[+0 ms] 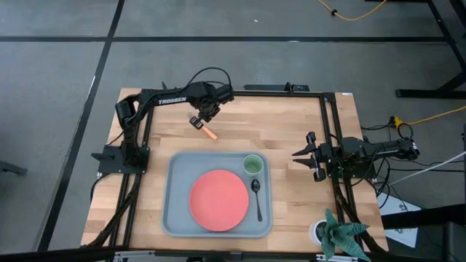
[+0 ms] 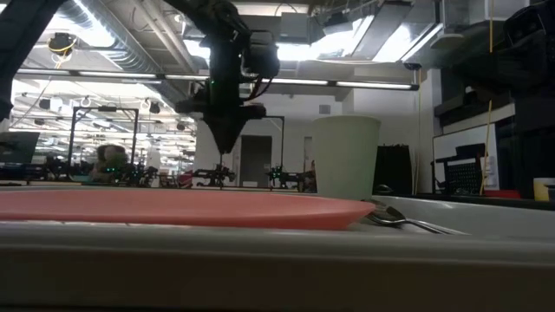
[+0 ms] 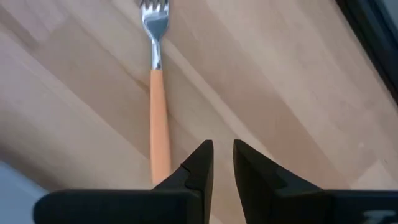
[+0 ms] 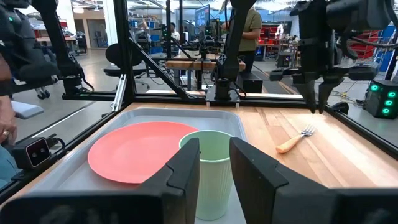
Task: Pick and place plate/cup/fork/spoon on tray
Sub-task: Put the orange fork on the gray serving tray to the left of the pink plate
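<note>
- The left gripper (image 1: 196, 121) hangs above the bare wooden table (image 1: 291, 124) at its far side, its fingers (image 3: 200, 163) drawn close with only a thin gap and nothing between them.
- The fork (image 1: 209, 132) lies flat on the wood just beside that gripper, orange handle toward it in the left wrist view and silver tines pointing away; it sits outside the tray.
- The blue-grey tray (image 1: 177, 218) rests on the near middle of the table.
- The coral-red plate (image 1: 219, 200) lies flat in the tray's centre.
- The pale-green cup (image 1: 253, 165) stands upright in the tray's far right corner, close to the plate's edge.
- The dark spoon (image 1: 258, 198) lies along the tray's right side, just beside the plate, bowl toward the cup.
- The right gripper (image 1: 309, 156) waits at the table's right edge, its fingers (image 4: 252, 165) apart and holding nothing.
- A potted green plant (image 1: 338, 233) sits at the table's near right corner.
- Around the table is grey floor with dark lines and a yellow cable (image 1: 357, 13).
- Beyond the table the low view shows a workshop with ceiling strip lights (image 2: 373, 85), and the right wrist view shows a person (image 4: 249, 28) standing far off.
</note>
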{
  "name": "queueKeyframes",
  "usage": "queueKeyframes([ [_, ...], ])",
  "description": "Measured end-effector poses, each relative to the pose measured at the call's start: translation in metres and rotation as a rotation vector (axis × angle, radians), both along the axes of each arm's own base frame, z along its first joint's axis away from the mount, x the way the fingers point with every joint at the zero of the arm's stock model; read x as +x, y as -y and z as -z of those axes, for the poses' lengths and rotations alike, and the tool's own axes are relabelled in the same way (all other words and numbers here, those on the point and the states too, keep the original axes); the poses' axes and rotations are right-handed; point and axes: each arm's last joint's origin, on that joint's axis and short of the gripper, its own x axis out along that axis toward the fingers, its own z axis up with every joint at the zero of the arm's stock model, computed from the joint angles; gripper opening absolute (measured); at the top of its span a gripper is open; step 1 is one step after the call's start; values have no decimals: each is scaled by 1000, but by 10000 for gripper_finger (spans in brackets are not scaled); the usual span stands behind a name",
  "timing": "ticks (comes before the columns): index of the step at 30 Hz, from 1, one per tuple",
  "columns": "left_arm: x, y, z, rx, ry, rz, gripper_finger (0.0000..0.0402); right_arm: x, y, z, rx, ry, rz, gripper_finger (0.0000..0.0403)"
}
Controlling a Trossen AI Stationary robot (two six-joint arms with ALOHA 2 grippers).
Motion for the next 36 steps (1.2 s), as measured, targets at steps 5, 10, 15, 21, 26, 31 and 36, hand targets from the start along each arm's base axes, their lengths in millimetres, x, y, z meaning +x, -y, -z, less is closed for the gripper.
queueKeyframes([
  [5,-7,-6,12,-52,-8,22,80,0,0,0,0,0,0,94],
  [10,-13,-6,25,-73,-28,19,100,0,0,0,0,0,0,94],
  [15,-15,-5,31,-81,-36,3,104,0,0,0,0,0,0,94],
  [21,-16,-1,43,-103,-47,-26,104,0,0,0,0,0,0,94],
  [26,-20,2,52,-150,-61,-43,104,0,0,0,0,0,0,94],
  [31,-24,8,64,-171,-68,-100,104,0,0,0,0,0,0,94],
  [36,-22,6,71,-131,-12,-103,104,0,0,0,0,0,0,94],
])
